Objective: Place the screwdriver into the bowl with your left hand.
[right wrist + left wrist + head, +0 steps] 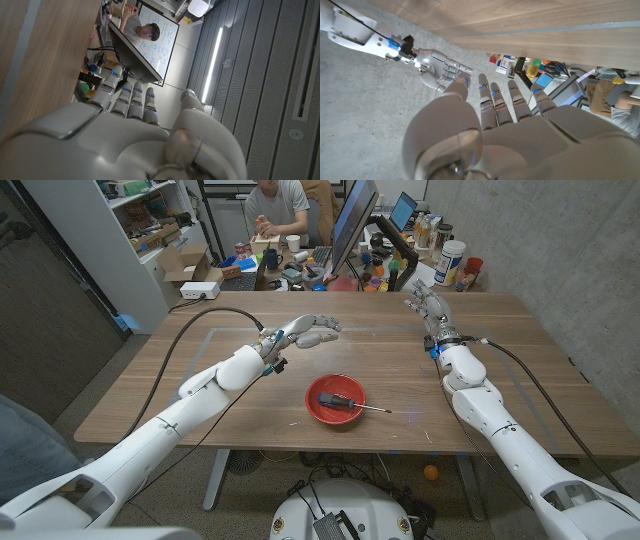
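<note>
A red bowl (335, 399) sits near the table's front middle. The screwdriver (345, 402) lies in it, black handle inside and thin metal shaft sticking out over the rim to the right. My left hand (312, 330) hovers above the table behind and left of the bowl, fingers spread and holding nothing; the left wrist view shows its fingers (496, 102) stretched out. My right hand (428, 304) stands at the far right of the table, fingers extended and empty. It also shows in the left wrist view as the right hand (439, 68).
Beyond the table's far edge stand a monitor (352, 220), bottles, cups and small clutter (440, 255). A person (277, 208) sits behind it. A black cable (205, 320) runs along my left arm. A white power strip box (198, 289) sits at far left.
</note>
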{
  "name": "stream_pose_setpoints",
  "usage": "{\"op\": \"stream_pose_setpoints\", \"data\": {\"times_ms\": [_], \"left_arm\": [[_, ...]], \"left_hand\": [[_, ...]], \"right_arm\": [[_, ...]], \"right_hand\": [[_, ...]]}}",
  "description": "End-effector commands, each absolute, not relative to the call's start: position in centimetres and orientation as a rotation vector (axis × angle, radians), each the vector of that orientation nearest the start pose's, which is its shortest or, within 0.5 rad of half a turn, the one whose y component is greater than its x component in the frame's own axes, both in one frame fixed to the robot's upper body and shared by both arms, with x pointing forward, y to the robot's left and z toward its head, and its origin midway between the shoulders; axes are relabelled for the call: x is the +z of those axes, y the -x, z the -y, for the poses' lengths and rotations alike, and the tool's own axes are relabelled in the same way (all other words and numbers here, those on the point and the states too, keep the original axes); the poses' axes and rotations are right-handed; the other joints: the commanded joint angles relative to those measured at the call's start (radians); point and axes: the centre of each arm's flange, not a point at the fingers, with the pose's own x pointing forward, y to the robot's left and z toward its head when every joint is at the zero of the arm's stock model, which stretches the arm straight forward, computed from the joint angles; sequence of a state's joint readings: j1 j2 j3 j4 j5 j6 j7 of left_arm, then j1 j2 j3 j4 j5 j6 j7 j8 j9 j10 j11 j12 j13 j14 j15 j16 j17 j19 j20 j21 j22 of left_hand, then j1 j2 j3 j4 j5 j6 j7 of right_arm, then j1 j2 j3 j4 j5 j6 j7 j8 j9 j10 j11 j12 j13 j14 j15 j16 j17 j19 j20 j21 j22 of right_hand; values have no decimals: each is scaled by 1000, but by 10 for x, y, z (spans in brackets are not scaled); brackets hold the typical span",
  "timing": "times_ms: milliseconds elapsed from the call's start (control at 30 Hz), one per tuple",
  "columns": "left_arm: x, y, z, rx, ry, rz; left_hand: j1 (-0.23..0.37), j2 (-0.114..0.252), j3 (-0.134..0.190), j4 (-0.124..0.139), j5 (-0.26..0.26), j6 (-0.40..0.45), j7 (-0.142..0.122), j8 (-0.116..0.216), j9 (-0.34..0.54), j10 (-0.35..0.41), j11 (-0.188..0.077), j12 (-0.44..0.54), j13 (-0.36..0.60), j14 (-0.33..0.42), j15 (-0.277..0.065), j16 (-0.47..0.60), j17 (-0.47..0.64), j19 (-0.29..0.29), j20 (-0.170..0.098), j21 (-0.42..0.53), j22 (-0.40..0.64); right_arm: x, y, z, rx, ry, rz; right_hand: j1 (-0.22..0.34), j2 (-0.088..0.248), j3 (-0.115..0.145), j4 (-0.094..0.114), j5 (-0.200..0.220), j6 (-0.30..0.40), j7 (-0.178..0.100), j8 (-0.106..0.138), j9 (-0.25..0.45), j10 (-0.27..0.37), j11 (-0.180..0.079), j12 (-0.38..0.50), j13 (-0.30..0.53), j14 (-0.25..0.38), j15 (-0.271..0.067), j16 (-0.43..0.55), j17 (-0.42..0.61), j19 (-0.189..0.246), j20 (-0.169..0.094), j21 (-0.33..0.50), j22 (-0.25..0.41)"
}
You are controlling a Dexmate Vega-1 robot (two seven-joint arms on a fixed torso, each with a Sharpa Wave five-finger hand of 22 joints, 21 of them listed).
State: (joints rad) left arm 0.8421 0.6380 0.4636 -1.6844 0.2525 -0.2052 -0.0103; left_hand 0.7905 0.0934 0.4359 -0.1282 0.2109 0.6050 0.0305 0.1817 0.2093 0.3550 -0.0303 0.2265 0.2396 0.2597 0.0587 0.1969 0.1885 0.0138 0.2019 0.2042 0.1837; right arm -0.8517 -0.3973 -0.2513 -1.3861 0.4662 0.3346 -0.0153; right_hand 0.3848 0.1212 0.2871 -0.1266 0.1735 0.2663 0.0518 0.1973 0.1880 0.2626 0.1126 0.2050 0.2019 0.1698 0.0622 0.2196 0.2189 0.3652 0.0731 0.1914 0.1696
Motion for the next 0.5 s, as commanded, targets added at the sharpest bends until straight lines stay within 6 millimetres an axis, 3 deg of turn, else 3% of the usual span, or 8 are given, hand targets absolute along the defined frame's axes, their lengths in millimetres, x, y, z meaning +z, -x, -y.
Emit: {"op": "stream_pose_setpoints", "data": {"times_ms": [33,300,500], "left_arm": [[51,-590,-215,-74,-823,824],[62,-603,-259,-66,-723,817],[65,-605,-273,-49,-707,828]], "left_hand": [[-10,0,0,5,6,-4,3,3,0,8,-2,7,4,9,3,7,5,0,-1,4,4],[-22,1,-2,8,7,-6,7,6,0,12,3,9,4,8,5,7,5,-3,-1,4,4],[-32,3,-3,12,8,-5,9,8,-1,17,3,12,5,8,8,7,6,-3,1,4,5]], "right_arm": [[39,-631,298,181,34,789],[39,-621,298,107,52,799],[36,-624,290,101,63,803]], "right_hand": [[-3,8,-4,3,4,9,0,6,5,10,0,4,3,11,-4,4,2,-3,-4,4,3],[-3,8,-4,3,4,10,1,6,5,12,-1,4,3,11,-5,3,2,-3,-5,3,3],[-4,6,-5,3,3,9,0,5,5,12,-1,4,3,10,-5,3,2,-3,-4,3,3]]}}
